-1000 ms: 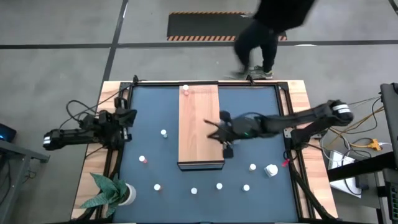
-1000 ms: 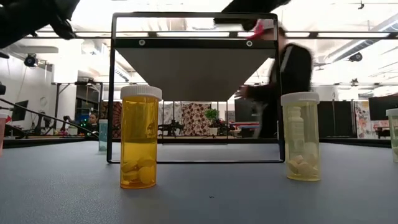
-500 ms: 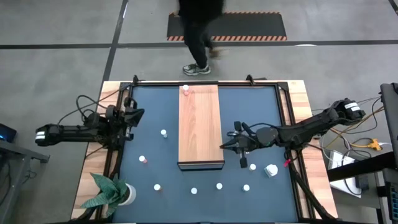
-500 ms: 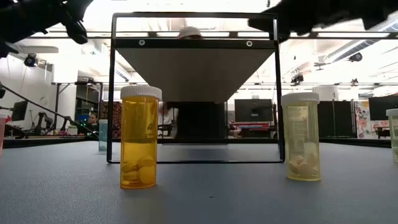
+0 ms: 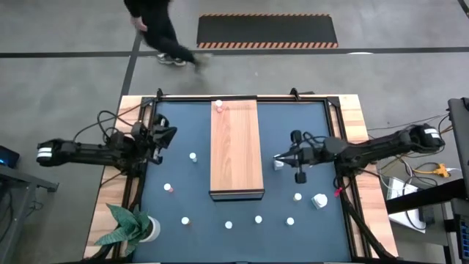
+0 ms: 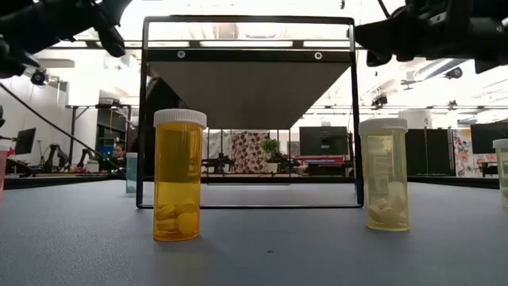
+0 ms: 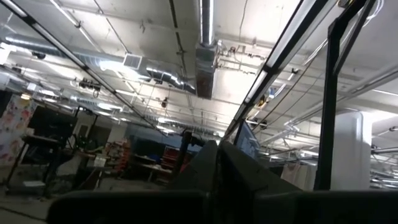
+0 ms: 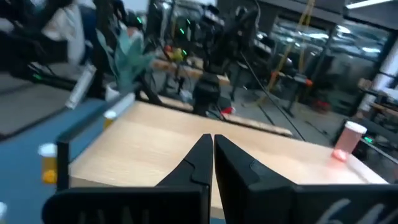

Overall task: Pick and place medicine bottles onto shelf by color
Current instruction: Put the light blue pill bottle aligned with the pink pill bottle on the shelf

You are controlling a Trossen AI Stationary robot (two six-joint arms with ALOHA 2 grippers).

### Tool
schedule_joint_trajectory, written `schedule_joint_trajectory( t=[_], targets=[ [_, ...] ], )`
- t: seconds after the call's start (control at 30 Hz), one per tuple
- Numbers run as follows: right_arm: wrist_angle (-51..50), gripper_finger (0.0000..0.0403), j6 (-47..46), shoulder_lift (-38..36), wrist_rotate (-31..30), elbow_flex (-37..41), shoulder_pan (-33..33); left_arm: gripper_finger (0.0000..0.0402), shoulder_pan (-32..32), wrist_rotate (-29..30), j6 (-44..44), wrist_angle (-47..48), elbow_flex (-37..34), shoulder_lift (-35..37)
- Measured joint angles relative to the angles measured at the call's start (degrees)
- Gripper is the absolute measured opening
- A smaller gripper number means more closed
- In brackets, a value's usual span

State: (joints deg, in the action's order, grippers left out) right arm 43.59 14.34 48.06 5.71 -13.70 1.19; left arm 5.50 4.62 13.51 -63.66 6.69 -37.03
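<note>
The light-brown wooden shelf (image 5: 236, 147) stands raised on a black frame (image 6: 246, 205) in the middle of the dark mat. One pink bottle (image 5: 218, 106) stands at its far end and also shows in the right wrist view (image 8: 347, 140). Several small white-capped bottles stand on the mat, among them an orange one (image 6: 178, 175) and a pale yellow one (image 6: 385, 175) near the front. My right gripper (image 5: 276, 158) is shut and empty, just off the shelf's right edge at about board height (image 8: 212, 140). My left gripper (image 5: 173, 133) is shut and empty, left of the shelf, tipped upward (image 7: 217, 146).
A larger white bottle (image 5: 319, 200) lies on its side at the near right. A small pale thing (image 5: 279, 165) sits on the mat below my right gripper. A white pot with a green plant (image 5: 135, 227) stands at the near left corner. A person (image 5: 154, 26) walks beyond the far edge.
My right gripper has drawn back from over the shelf toward the table's right edge and now hangs beside the board, still shut. My left gripper has reached a little toward the shelf. The person behind the table has walked from right to left.
</note>
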Motion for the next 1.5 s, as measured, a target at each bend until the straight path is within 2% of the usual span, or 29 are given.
schedule_joint_trajectory(
  t=[0.13, 0.43, 0.53, 0.63, 0.73, 0.8, 1.0, 1.07, 1.17, 1.27, 1.33, 1.5],
  targets=[
    [0.03, 0.0009, -2.85, -5.21, 5.29, 2.50, -4.31, 0.0003, -0.04, 0.00, 2.91, -0.31, 2.99, -3.72],
    [-0.06, 0.0008, -3.24, -9.45, 5.79, 5.99, -4.98, 0.0003, -4.27, -0.13, 5.13, 1.01, 11.58, -8.55],
    [-0.15, 0.0009, -3.91, -9.47, 5.76, 6.00, -4.98, 0.0003, -5.92, -0.24, 3.96, 6.38, 15.74, -8.39],
    [-1.07, 0.0009, -4.62, -9.29, 5.74, 5.54, -4.98, 0.0003, -7.31, 1.25, 4.18, 17.86, 20.61, -8.53],
    [-2.32, 0.0009, -4.91, -9.32, 5.73, 5.22, -4.98, 0.0003, -8.68, 5.46, 4.28, 34.73, 26.80, -8.85],
    [-3.61, 0.0009, -5.00, -9.30, 5.73, 4.88, -4.98, 0.0003, -8.94, 6.72, 4.36, 50.01, 32.06, -9.15],
    [-4.56, 0.0009, -5.41, -9.30, 5.71, 4.66, -4.98, 0.0003, -8.94, 12.38, 10.01, 103.61, 47.09, -12.39],
    [-4.79, 0.0009, -5.37, -9.30, 5.71, 4.66, -4.98, 0.0003, -8.87, 13.49, 10.16, 113.45, 49.42, -14.55],
    [-4.82, 0.0009, -5.33, -9.28, 5.71, 4.66, -4.98, 0.0004, -8.87, 14.09, 9.66, 119.62, 49.40, -16.98],
    [-4.84, 0.0009, -4.72, -9.28, 5.71, 4.66, -4.98, 0.0017, -8.87, 12.80, 8.67, 119.88, 47.94, -19.56],
    [-4.86, 0.0009, -4.67, -9.28, 5.71, 4.66, -4.98, 0.0036, -8.87, 10.69, 8.71, 120.39, 47.26, -21.17],
    [-5.76, 0.0009, -3.19, -9.28, 5.71, 4.66, -4.98, 0.0111, -8.85, 10.65, 8.66, 120.27, 46.85, -24.34]
  ],
)
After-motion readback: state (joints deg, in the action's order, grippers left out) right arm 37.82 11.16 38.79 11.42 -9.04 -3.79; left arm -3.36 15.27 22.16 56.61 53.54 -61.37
